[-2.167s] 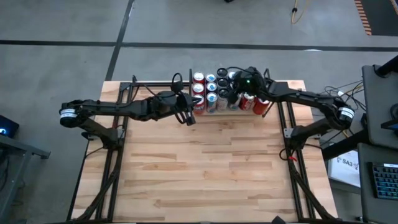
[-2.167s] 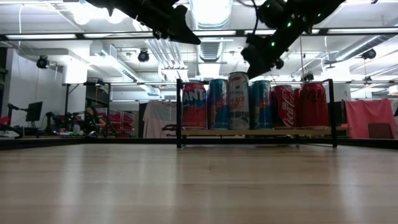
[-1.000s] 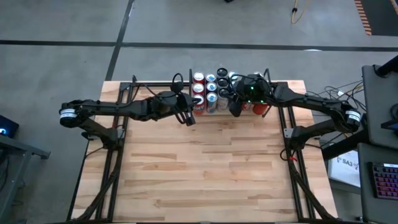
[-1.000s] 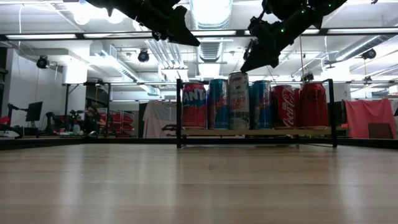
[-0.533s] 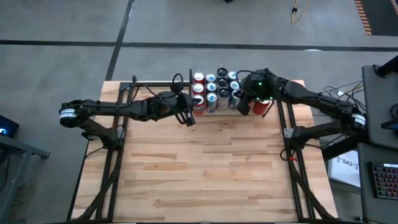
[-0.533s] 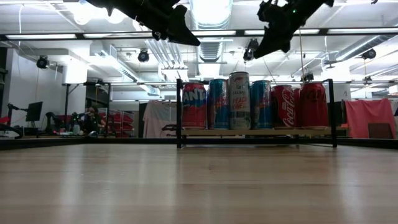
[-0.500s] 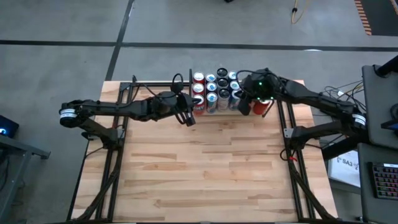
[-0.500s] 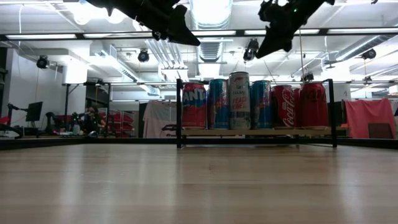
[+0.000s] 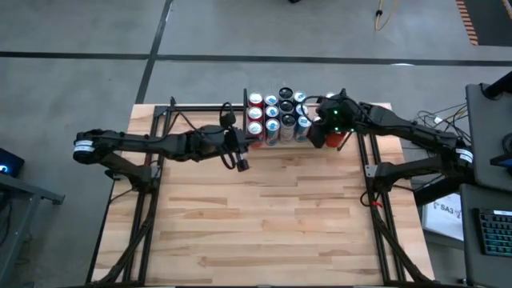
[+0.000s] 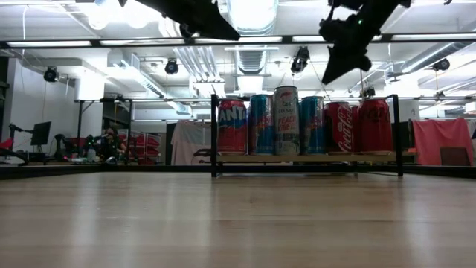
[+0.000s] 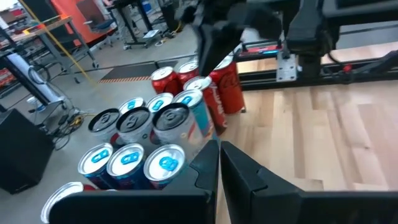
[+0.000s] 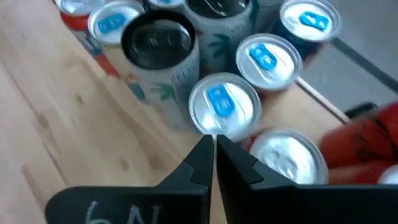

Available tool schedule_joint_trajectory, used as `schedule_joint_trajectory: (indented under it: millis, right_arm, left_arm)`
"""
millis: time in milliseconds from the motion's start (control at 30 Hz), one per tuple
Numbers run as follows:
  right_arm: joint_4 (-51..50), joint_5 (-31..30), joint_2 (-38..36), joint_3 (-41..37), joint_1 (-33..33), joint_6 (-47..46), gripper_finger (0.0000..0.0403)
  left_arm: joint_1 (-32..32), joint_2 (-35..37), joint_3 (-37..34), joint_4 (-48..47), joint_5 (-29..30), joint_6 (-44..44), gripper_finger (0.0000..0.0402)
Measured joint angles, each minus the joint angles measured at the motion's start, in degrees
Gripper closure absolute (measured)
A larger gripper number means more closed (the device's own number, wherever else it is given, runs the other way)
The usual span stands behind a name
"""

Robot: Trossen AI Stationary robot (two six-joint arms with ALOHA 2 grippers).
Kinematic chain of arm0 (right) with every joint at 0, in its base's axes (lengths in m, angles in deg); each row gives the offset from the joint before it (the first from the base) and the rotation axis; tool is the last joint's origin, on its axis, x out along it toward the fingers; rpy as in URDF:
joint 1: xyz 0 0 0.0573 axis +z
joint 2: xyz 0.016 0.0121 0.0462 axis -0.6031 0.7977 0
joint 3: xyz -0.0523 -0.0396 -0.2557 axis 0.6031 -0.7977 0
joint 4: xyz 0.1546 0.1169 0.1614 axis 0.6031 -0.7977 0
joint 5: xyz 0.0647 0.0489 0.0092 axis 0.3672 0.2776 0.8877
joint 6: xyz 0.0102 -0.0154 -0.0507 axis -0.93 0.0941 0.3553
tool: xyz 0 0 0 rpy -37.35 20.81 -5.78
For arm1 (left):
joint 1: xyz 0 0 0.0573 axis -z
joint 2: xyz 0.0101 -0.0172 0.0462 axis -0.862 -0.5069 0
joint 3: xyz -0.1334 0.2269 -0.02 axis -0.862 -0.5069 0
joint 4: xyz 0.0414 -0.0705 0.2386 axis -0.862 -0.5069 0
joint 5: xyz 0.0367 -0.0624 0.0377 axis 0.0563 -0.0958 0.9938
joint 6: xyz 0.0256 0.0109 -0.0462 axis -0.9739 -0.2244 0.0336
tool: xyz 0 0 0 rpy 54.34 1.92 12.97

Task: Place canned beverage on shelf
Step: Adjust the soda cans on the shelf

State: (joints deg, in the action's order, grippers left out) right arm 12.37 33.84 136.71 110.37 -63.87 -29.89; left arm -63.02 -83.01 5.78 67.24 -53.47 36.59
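Red, blue and white cans (image 10: 297, 125) on light-wood shelf (image 10: 312, 158).

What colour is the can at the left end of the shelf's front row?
Red, a Fanta-labelled drink can, clearest in the low view.

I see a grey concrete floor (image 9: 240, 32) along the top of the overhead frame. Long fluorescent ceiling lights (image 10: 52, 43) glow at upper left of the level view, a pink cloth (image 10: 442, 138) at right.

From above, you see the right gripper (image 9: 318, 138) covering part of the red cans (image 9: 339, 141) at the shelf's (image 9: 276, 145) right end. In the low view both arms run off the top edge. Rear-row cans hide behind the front row (image 10: 285, 122); their labels can't be read.
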Motion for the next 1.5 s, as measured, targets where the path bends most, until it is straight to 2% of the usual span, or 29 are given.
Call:
schedule_joint_trajectory:
  millis: [233,667,1167,1400,1500]
  right_arm:
    - [13.37,-0.44,0.26,-4.40,0.00,3.94,0.0394]
    - [20.36,-0.42,0.26,-10.51,0.02,5.88,0.0394]
    - [18.62,-0.13,0.20,-11.15,0.02,8.53,0.0394]
    - [17.69,-0.37,0.09,-8.59,0.02,8.88,0.0394]
    - [13.91,-0.62,0.07,-5.88,-0.04,8.36,0.0394]
  left_arm:
    - [1.67,0.99,-0.02,-0.29,0.01,0.61,0.0402]
    - [1.82,0.99,0.00,-0.35,0.06,0.66,0.0402]
    - [1.84,0.99,0.00,-0.34,0.13,0.66,0.0402]
    - [1.84,0.99,0.00,-0.34,0.15,0.64,0.0402]
    - [1.85,0.99,0.00,-0.68,0.15,0.64,0.0402]
